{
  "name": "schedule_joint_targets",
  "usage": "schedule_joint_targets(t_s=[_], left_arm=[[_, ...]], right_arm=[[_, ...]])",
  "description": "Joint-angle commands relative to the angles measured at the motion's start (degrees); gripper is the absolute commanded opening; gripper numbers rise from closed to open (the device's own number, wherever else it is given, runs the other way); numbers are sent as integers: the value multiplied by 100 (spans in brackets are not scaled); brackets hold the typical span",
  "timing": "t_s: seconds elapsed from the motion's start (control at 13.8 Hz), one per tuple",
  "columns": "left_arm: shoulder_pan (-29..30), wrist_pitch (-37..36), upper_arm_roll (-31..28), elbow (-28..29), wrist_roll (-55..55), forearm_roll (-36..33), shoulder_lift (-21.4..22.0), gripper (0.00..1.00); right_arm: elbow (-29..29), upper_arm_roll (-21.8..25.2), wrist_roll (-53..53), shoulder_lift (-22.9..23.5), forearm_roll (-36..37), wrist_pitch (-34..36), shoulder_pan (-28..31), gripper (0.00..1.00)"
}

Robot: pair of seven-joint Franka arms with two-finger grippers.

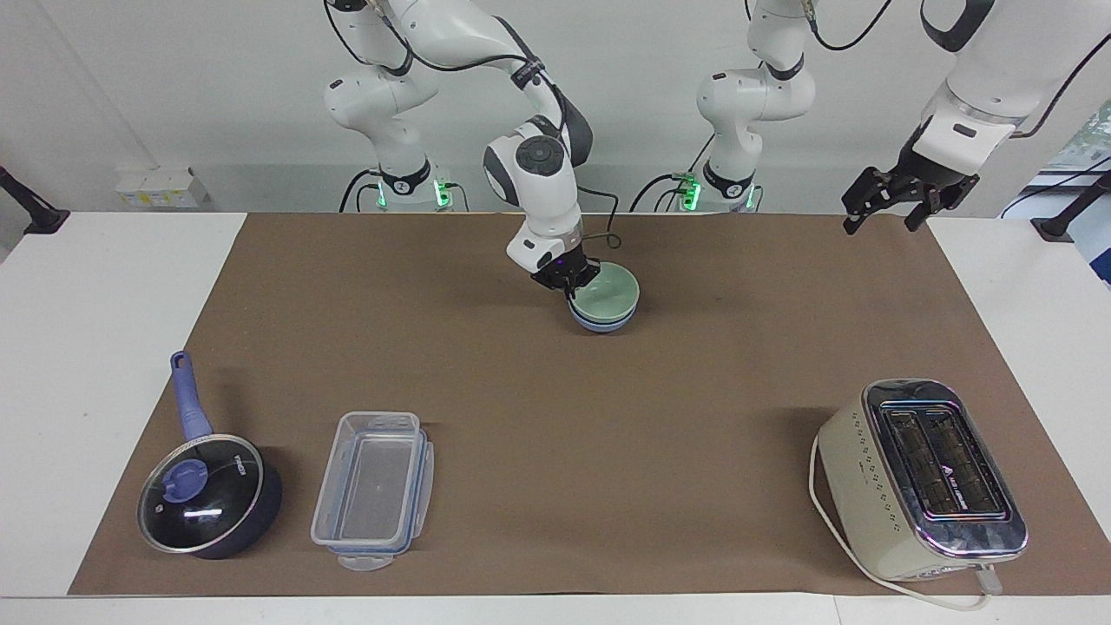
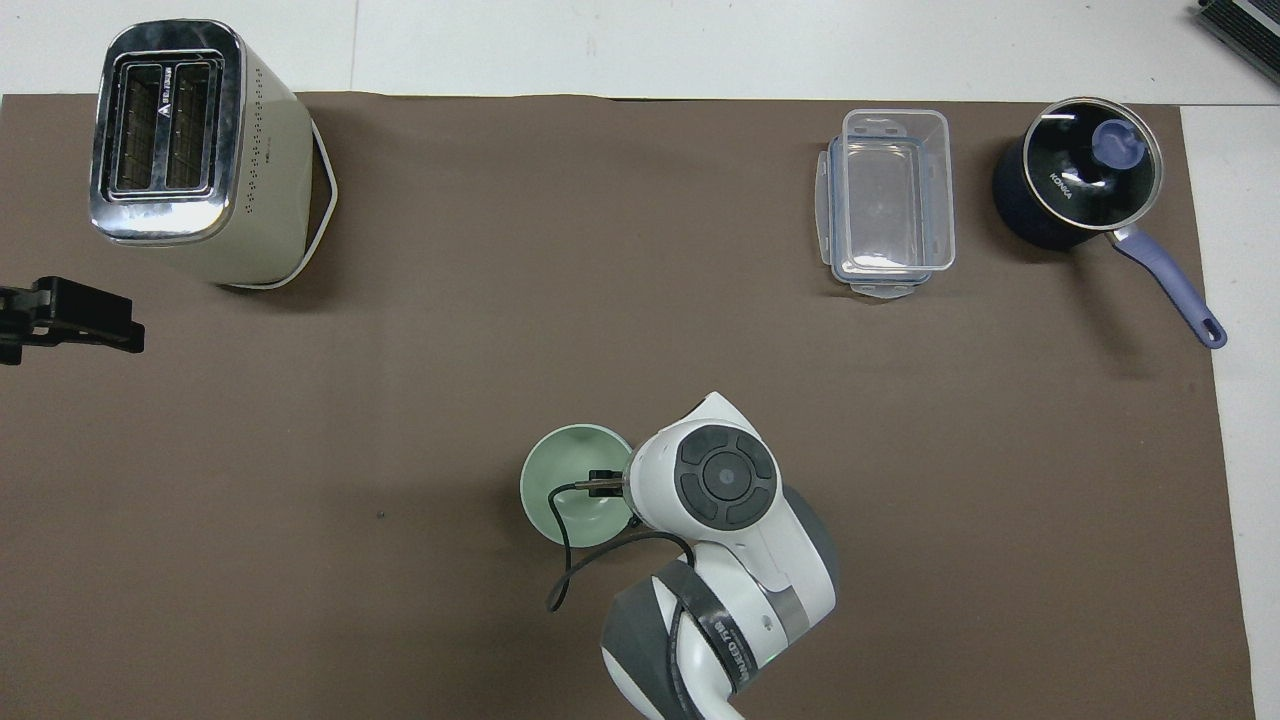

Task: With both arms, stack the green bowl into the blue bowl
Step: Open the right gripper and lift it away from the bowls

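Mat centre is open, clear passage across the middle. Obstacles: toaster [image 1: 920,477] at the edge farthest from the robots, left arm's end; saucepan [image 1: 208,495] and clear container [image 1: 373,490] at that edge, right arm's end. Stacked bowls [image 1: 605,302] near the robots' edge, right gripper [image 1: 568,276] on them.

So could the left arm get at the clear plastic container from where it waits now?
Probably not easily. The left gripper hangs over the table edge at its own end, while the clear rectangular plastic container sits toward the right arm's end, beside the dark blue lidded saucepan.
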State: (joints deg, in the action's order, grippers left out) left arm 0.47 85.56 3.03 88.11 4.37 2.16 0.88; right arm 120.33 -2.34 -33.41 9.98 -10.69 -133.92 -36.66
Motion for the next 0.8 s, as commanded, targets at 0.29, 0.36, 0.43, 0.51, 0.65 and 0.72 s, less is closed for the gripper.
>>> schedule_joint_targets(t_s=[0.29,0.36,0.43,0.51,0.65,0.72], left_arm=[[50,58,31,154,-51,-119,131,100],[50,58,40,154,-51,-119,131,100],[50,58,31,154,-51,-119,131,100],[50,58,40,154,-51,-119,131,100],[50,58,31,154,-51,-119,131,100],[50,58,31,154,-51,-119,131,100]], right_arm=[[43,14,-86,12,-48,-117,-34,6],[43,14,-86,12,-39,-117,-43,6],[43,14,-78,12,-4,-108,-43,6],[43,14,-78,12,22,-108,-43,6],[34,14,-78,12,66,-91,-43,10],[34,14,-78,12,67,-91,-43,14]])
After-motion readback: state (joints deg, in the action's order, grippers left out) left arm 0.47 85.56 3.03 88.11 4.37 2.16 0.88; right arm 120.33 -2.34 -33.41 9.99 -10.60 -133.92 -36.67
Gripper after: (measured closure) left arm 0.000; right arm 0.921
